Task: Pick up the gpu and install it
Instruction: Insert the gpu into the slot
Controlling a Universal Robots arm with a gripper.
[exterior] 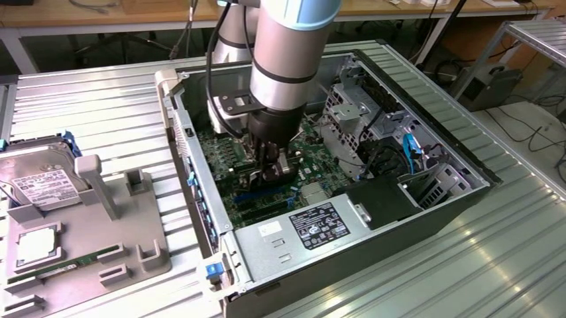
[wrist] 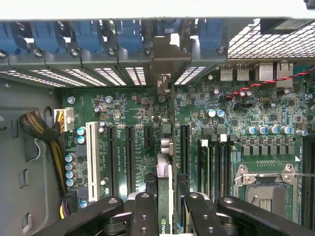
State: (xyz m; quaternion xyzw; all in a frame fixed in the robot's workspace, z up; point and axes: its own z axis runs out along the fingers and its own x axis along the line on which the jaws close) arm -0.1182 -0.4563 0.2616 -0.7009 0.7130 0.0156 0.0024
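Exterior view: arm reaching down into the open computer case (exterior: pixel 372 199), gripper (exterior: pixel 272 173) low over the green motherboard (exterior: pixel 305 165), fingers hard to separate against the dark parts below. On the exterior view's left, well apart from the case, a grey fixture tray (exterior: pixel 132 255) bearing a hard drive (exterior: pixel 44 185), a processor (exterior: pixel 34 246) and a memory stick (exterior: pixel 66 265). Near the case's front wall, a silver power supply (exterior: pixel 301 232) with a label. Wrist view: gripper (wrist: pixel 166 216) partly closed, two black fingers (wrist: pixel 143 214) pinching the gpu (wrist: pixel 165 172) edge-on, card upright between the pads, its silver bracket (wrist: pixel 163 81) up against the rear slot openings. Card standing over the motherboard (wrist: pixel 236 123) among the black expansion slots (wrist: pixel 129 157), a few slots over from the white slot (wrist: pixel 91 157); whether seated, cannot tell.
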